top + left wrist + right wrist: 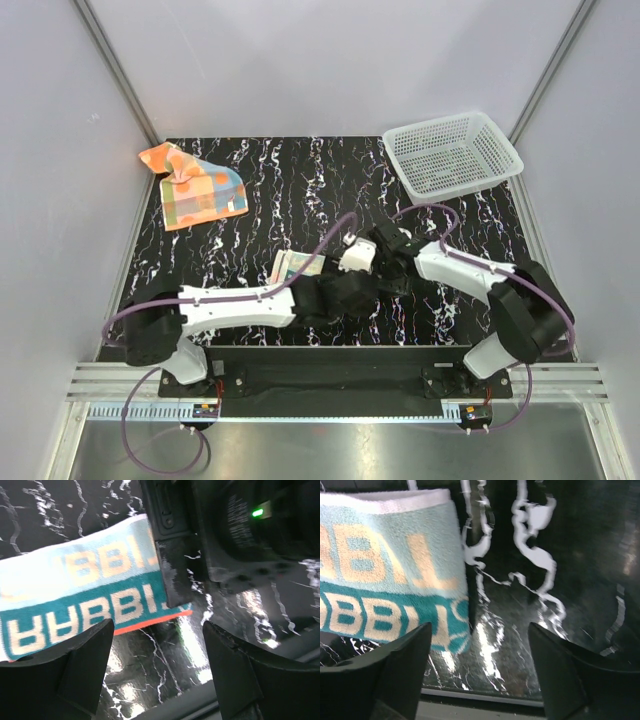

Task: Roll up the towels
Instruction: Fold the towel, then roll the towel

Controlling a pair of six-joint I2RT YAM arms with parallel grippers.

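Cream-and-teal towel [293, 267] lies near-left of the basket [452, 155], its length running leftward away from the left gripper [157, 645] and right gripper [480, 650], both spread, empty, seemingly equally near.

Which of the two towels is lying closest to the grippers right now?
The cream towel with RABBIT lettering, right beside the left gripper and right gripper. The orange patchwork towel lies far off in the back left corner.
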